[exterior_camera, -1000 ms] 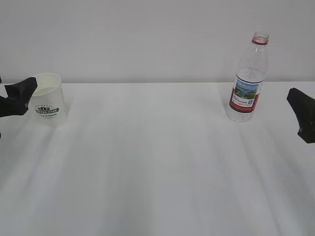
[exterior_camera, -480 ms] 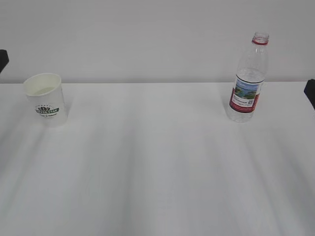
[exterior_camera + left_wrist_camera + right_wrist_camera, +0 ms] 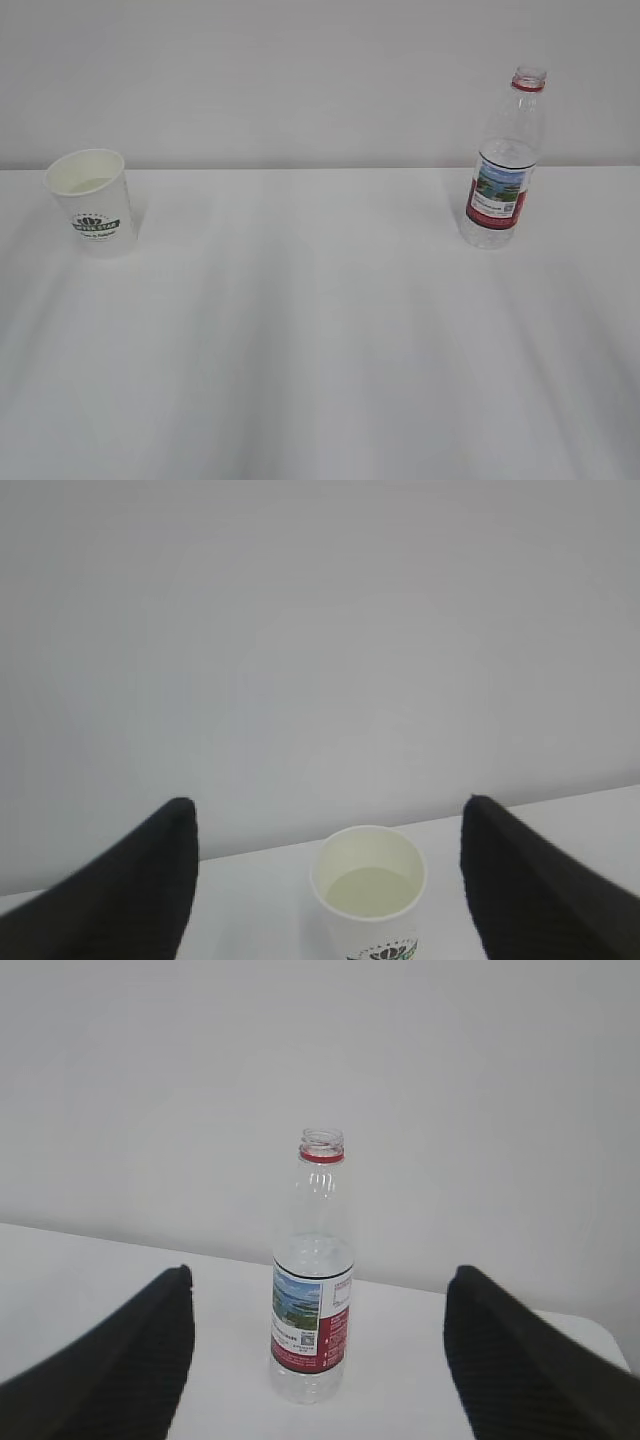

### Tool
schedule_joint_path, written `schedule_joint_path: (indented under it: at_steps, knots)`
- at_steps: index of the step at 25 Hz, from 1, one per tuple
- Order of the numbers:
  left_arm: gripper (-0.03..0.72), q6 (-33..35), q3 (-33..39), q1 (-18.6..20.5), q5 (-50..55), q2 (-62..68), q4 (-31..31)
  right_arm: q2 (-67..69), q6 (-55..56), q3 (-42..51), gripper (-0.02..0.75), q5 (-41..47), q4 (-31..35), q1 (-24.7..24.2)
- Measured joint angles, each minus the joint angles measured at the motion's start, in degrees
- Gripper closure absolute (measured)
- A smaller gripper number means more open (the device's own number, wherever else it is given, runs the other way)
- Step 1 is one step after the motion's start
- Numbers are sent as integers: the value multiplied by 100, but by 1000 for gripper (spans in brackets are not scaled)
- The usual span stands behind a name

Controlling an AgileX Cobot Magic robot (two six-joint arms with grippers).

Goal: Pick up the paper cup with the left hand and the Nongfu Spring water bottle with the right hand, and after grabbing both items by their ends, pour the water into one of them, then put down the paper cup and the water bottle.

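- Now the paper cup [image 3: 92, 202] is standing upright on the white table [image 3: 320, 340], far over on the left side in the exterior view, with its dark green logo facing the camera.
- From the left wrist view, the cup's mouth is showing a cream inside with a pale, flat surface low down; that is possibly the water [image 3: 368, 891], though the view is too soft to be sure.
- Well apart from it, the Nongfu Spring water bottle [image 3: 503, 160] is standing upright on the right side of the table, near the back edge, uncapped, with its red neck ring at the top and its red-white label turned toward the camera.
- Neither arm is appearing in the exterior view; only the wrist cameras are showing them.
- The left hand [image 3: 330, 880] is hanging with its two black fingers [image 3: 130, 890] spread wide, one at each lower corner of the left wrist view, and the cup is sitting between and beyond them, touching neither.
- The right hand [image 3: 320, 1350] is holding its fingers [image 3: 520, 1360] just as wide apart, framing the bottle, which is standing beyond the tips and clear of both.
- Nothing is being gripped by either hand, and a plain pale wall [image 3: 300, 80] is filling the background behind the table.
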Motion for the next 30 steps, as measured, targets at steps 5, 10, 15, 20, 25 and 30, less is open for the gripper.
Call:
schedule_joint_path:
  at_steps: [5, 10, 15, 20, 25, 30]
  knots:
    - [95, -9, 0, 0, 969, -951, 0, -495, 0, -12, 149, 570, -115, 0]
    - [97, -13, 0, 0, 1697, -1579, 0, -923, 0, -273, 149, 1595, -153, 0]
    - [98, -22, 0, 0, 2455, -1925, -48, -1353, 0, -487, 148, 2305, -153, 0]
    - [98, -22, 0, 0, 3186, -2440, -262, -1783, 0, -740, 148, 3155, -153, 0]
    - [99, -22, -182, 0, 4083, -3108, -343, -2152, 0, -1036, 148, 4044, -118, 0]
    - [105, -22, -601, 0, 4969, -3332, -368, -2394, 0, -1333, 148, 4961, 84, 0]
